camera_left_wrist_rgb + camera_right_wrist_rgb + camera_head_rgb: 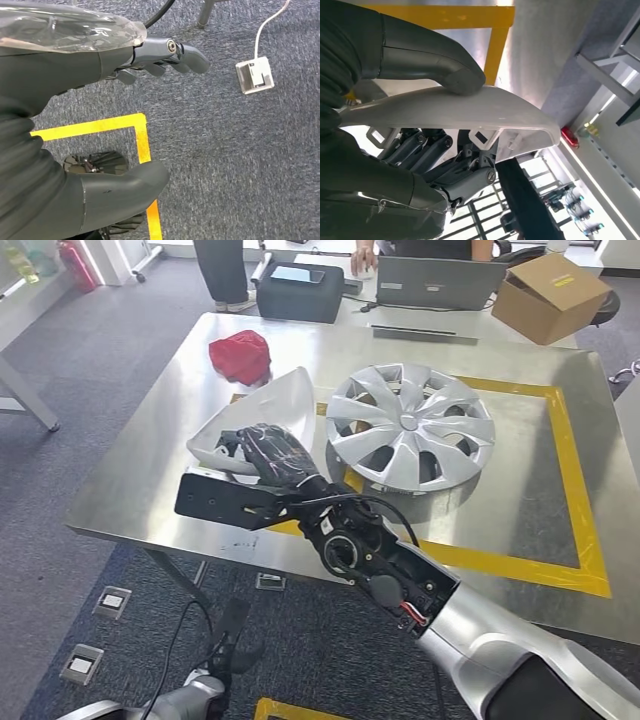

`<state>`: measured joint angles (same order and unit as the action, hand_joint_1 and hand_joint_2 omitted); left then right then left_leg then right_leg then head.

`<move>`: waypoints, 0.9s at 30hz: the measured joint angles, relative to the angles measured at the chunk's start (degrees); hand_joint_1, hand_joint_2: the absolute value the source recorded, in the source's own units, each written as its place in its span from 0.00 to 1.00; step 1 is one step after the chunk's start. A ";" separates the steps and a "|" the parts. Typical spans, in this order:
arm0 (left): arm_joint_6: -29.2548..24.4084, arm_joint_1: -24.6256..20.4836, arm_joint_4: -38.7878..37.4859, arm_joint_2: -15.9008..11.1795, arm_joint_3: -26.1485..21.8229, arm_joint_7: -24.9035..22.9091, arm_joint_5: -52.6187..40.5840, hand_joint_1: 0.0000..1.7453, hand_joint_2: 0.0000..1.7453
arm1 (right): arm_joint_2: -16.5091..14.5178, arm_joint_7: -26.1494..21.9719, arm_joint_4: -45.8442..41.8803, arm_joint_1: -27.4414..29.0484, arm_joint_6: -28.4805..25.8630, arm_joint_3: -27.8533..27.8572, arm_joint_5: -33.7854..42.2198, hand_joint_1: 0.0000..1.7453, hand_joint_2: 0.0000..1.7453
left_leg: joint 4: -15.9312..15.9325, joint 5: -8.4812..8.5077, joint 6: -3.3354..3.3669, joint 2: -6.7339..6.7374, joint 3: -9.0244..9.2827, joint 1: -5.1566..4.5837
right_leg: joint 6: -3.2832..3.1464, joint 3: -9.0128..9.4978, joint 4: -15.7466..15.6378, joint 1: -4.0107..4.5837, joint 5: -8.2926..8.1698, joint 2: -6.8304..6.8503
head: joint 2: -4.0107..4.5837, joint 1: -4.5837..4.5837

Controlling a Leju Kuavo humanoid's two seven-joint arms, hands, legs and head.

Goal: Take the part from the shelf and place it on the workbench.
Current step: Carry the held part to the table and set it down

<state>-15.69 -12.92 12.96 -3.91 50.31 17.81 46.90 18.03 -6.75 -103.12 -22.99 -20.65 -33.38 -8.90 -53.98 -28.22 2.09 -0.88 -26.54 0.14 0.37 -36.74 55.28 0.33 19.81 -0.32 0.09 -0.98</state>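
one pale part point(264, 415) was in the right hand point(275, 455), held over the near left area of the workbench point(151, 455). in the head view the dark hand lay across the near end of the part, and the rest of the part reached away from the hand toward the red cloth point(240, 355). whether the part's underside touched the metal top could not be told. in the right wrist view the thick thumb point(433, 62) pressed on the smooth outer face of the part point(471, 112) while the darker fingers point(433, 150) curled under its inner side, so the hand was clamped on it.

the part was a glossy off-white shell, curved and tapering to a rounded tip, with a raised lip along one edge. its inner side carried small moulded clips and tabs of the same pale plastic.

a silver wheel cover point(411, 425) lay just beside the part, on the yellow tape point(577, 505) marking the bench. the left hand point(113, 120) hung low over grey carpet, fingers point(170, 52) and thumb apart, holding nothing. beyond the bench stood a laptop point(438, 282), a cardboard box point(549, 295) and a person point(364, 255) with a hand on the far table.
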 joint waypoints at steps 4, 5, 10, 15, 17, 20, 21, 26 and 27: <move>0.00 0.00 0.00 0.00 0.00 0.00 0.00 0.00 1.00 | 0.00 0.00 0.00 0.00 0.00 0.00 0.00 1.00 1.00 | 0.00 0.00 0.00 0.00 0.00 0.00 | 0.00 0.00 0.00 0.00 0.00 0.00 | 0.00 0.00; 0.00 0.00 0.00 0.00 0.00 0.00 0.00 0.00 1.00 | 0.00 0.00 0.00 0.00 0.00 0.00 0.00 1.00 1.00 | 0.00 0.00 0.00 0.00 0.00 0.00 | 0.00 0.00 0.00 0.00 0.00 0.00 | 0.00 0.00; 0.00 0.00 0.00 0.00 0.00 0.00 0.00 0.00 1.00 | 0.00 0.00 0.00 0.00 0.00 0.00 0.00 1.00 1.00 | 0.00 0.00 0.00 0.00 0.00 0.00 | 0.00 0.00 0.00 0.00 0.00 0.00 | 0.00 0.00; 1.17 -3.86 0.23 3.90 2.13 0.58 -2.37 0.00 1.00 | -27.25 0.34 50.29 -28.24 7.61 -29.13 -2.95 1.00 1.00 | 0.13 1.46 -2.58 0.19 -2.79 0.97 | 1.18 2.48 0.04 -1.03 3.11 -0.17 | -0.02 -0.10; 1.62 -5.11 0.31 5.21 2.84 0.68 -3.15 0.00 1.00 | -36.33 0.26 67.37 -37.69 9.98 -39.17 -3.57 1.00 1.00 | 0.08 2.10 -3.28 0.37 -3.64 1.31 | 1.62 3.02 0.19 -1.45 3.37 -0.22 | -0.02 -0.22; 1.68 -5.12 0.31 5.22 2.86 0.48 -3.11 0.00 1.00 | -36.33 0.07 67.85 -37.77 9.84 -39.83 -3.17 1.00 1.00 | 0.07 2.10 -3.27 0.37 -3.64 1.31 | 1.62 3.02 0.19 -1.45 3.37 -0.22 | -0.02 -0.22; 1.71 -5.13 0.31 5.22 2.87 0.45 -3.10 0.00 1.00 | -36.33 0.05 67.99 -37.81 9.81 -40.03 -3.11 1.00 1.00 | 0.07 2.10 -3.27 0.37 -3.64 1.31 | 1.63 3.02 0.19 -1.45 3.37 -0.22 | -0.02 -0.22; 2.03 -5.17 0.31 5.22 3.15 0.41 -3.08 0.00 1.00 | -36.35 -0.04 68.78 -38.18 9.60 -41.08 -2.98 1.00 1.00 | 0.05 2.10 -3.27 0.37 -3.64 1.31 | 1.64 3.02 0.18 -1.45 3.36 -0.22 | -0.02 -0.21; 2.11 -5.18 0.31 5.22 3.19 0.41 -3.09 0.00 1.00 | -36.35 -0.08 68.91 -38.19 9.53 -41.25 -2.95 1.00 1.00 | 0.05 2.10 -3.27 0.37 -3.64 1.31 | 1.64 3.02 0.18 -1.45 3.36 -0.22 | -0.02 -0.21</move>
<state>-13.58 -18.10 13.27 1.31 53.50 18.22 43.82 -18.32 -6.83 -34.21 -61.18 -11.12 -74.62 -11.85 -53.93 -26.12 -1.18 -0.51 -30.19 1.44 2.01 -33.72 55.47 -1.12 23.17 -0.54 0.07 -1.20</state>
